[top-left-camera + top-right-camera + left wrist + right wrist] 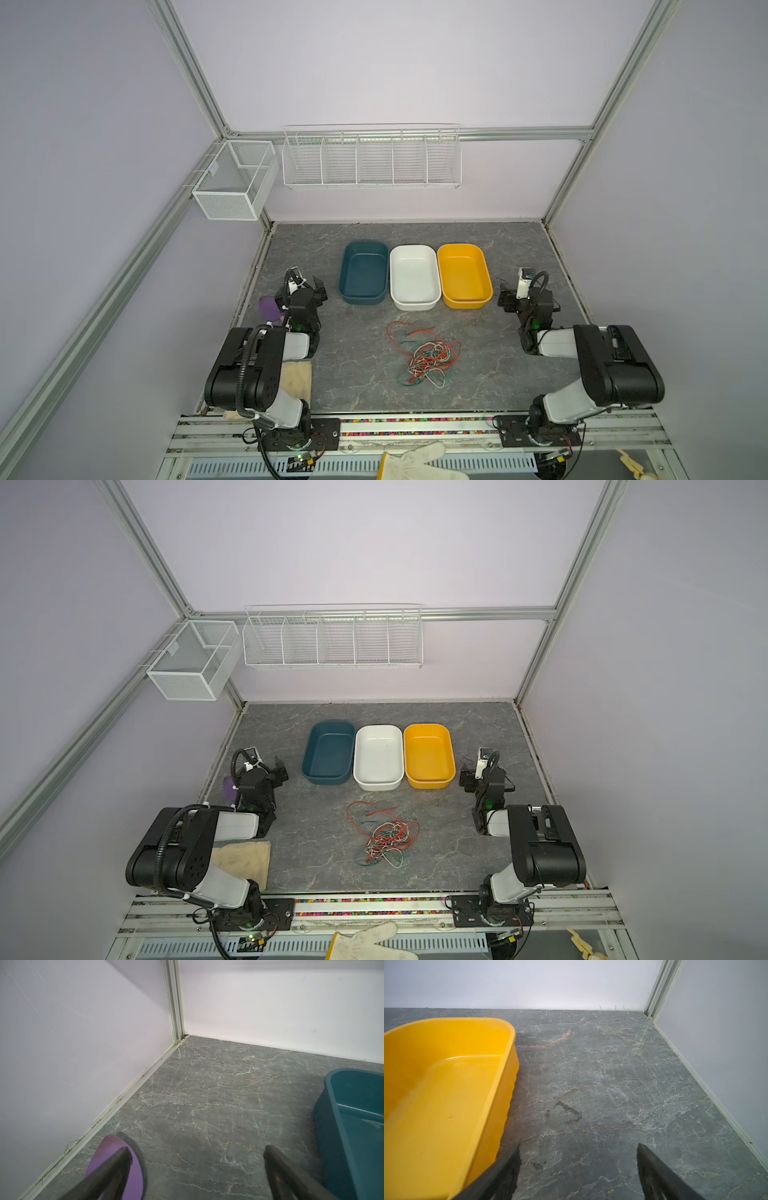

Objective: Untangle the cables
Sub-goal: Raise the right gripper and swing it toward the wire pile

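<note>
No readable text, brand, number or sign anywhere. Small tag (213,167) on mesh basket (224,203), seen in both top views: too small to read. Dark smudged marks (566,1112) on tabletop (612,1064) in right wrist view: no legible characters.

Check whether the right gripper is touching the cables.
Apart. In both top views the cables lie heaped mid-table, with bare tabletop between them and the right gripper, which sits open beside the yellow bin.
</note>
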Controlling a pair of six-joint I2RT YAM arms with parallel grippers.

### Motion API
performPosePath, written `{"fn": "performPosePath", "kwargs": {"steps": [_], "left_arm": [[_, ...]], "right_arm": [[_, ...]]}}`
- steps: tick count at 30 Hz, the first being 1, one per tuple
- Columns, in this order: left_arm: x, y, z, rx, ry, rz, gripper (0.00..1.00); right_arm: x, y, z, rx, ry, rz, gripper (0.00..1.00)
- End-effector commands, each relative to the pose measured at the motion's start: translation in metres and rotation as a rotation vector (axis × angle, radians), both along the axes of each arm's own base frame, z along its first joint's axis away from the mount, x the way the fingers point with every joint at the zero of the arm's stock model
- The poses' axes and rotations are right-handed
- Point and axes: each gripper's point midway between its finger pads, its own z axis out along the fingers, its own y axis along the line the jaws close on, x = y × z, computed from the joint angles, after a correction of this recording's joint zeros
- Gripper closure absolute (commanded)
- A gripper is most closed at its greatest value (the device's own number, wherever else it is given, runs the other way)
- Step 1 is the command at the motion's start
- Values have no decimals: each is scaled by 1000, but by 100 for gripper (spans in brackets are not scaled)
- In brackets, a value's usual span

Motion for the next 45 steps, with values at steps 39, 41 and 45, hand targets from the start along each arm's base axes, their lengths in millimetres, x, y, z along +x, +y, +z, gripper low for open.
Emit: {"fn": "performPosePath", "kwargs": {"steps": [39,41,45], "left_arm": [[2,2,2,3,-15,3,1],[2,2,3,3,-16,1,1],[2,2,3,3,-16,2,1]], "right_arm": [[-6,16,55,-103,-16,5,12],[-18,29,76,-80,-88,33,12],[-46,57,121,89,-189,130,12]]}}
